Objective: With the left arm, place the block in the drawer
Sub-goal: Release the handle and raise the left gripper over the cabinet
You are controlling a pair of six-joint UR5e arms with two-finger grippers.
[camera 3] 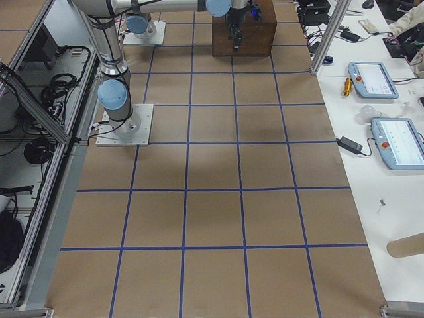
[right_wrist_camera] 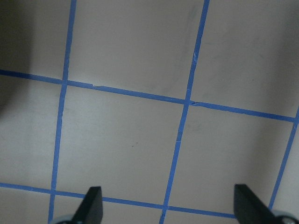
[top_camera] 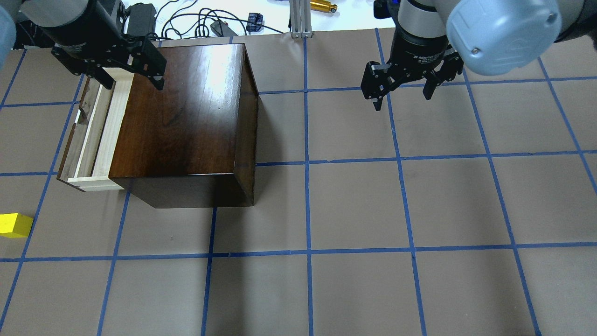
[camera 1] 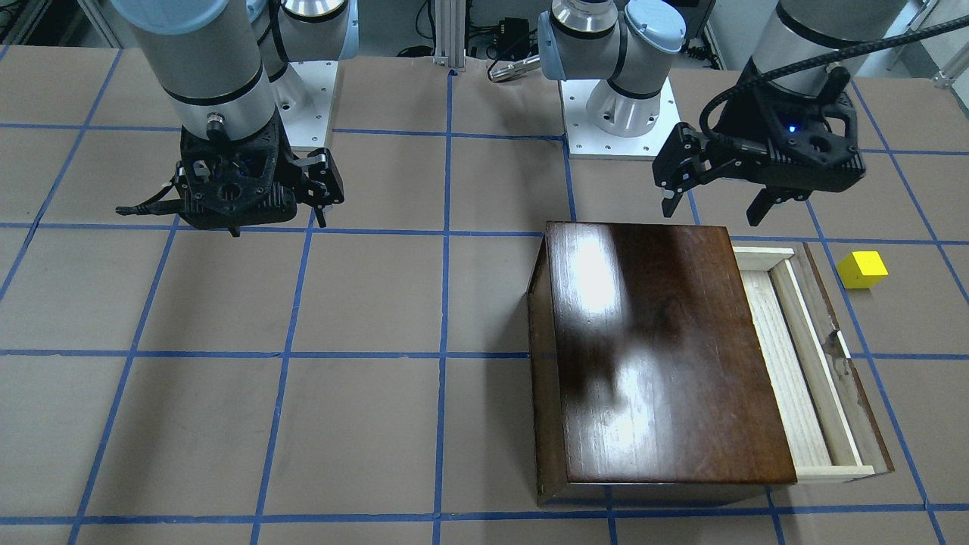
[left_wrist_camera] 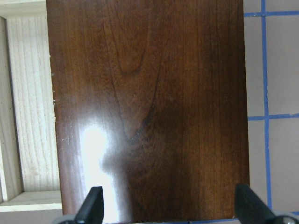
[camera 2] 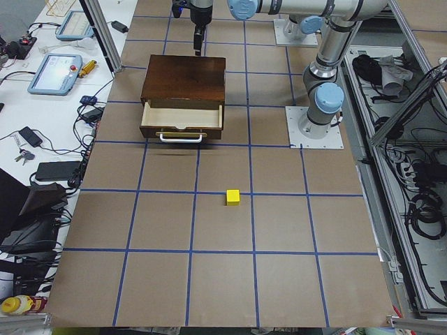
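The left gripper (camera 1: pixel 713 210), open and empty over the box (camera 1: pixel 658 348), must reach the block (top_camera: pixel 14 225) lying on the table at 7 o'clock from the drawer (top_camera: pixel 105 135), seen overhead; an off-centre descent could knock it away.

My left tool (camera 1: pixel 711 212) hangs open, pointing down above the wooden box (camera 1: pixel 651 356); my right tool (top_camera: pixel 402 99), fingers spread, hovers well apart from it.
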